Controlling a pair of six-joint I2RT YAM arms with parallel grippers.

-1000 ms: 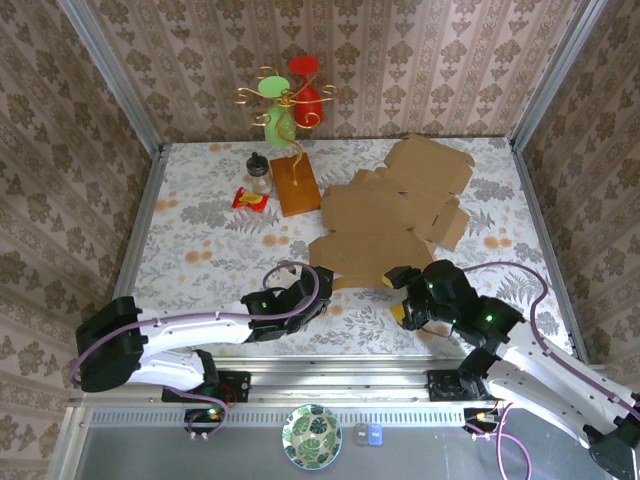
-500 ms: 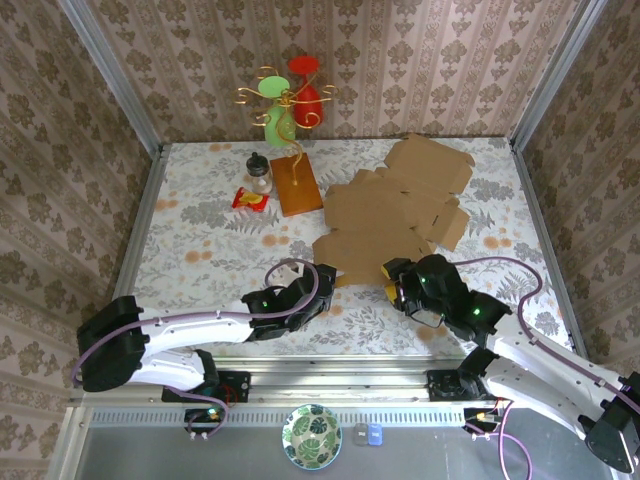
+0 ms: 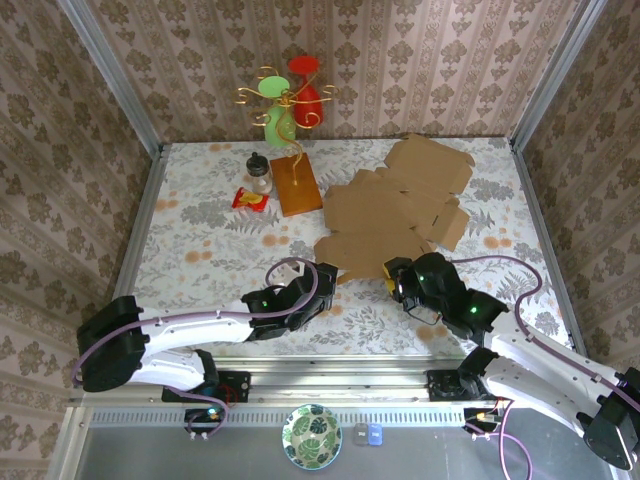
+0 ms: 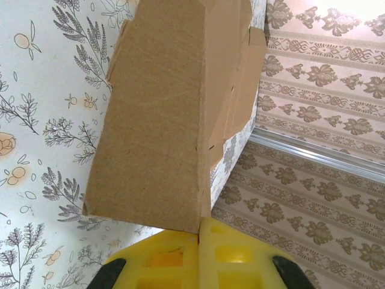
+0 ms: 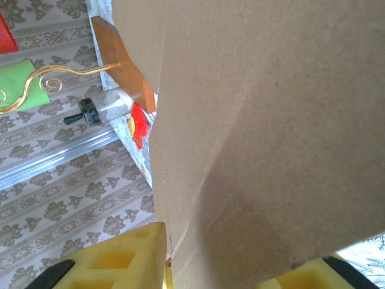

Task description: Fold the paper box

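- One paper box (image 3: 385,215), a flat brown card blank with several flaps spread out; we count a single piece. It lies right of centre on the surface (image 3: 200,240).
- Its near edge is the part the two arms reach, the left fingers (image 3: 326,276) at the near-left corner and the right fingers (image 3: 392,270) further right on that edge.
- Left wrist view: the two yellow left fingers (image 4: 162,259) are pressed together on the card's (image 4: 156,120) edge, pinching it. The panel looks lifted off the floral print.
- Right wrist view: the card (image 5: 271,120) runs down between the two yellow right fingers (image 5: 120,259). The gap is narrow-ish, but we cannot tell if they clamp it yet.
- One gold wire stand (image 3: 285,100) on a wooden base (image 3: 296,183) sits at the back left, just beside the blank's left flap. It carries one green piece and one red piece.
- One small jar (image 3: 259,173) with a dark lid stands left of the base.
- One red packet (image 3: 250,199) lies just in front of the jar.
- One patterned bowl (image 3: 311,436) sits below the surface's near rail.
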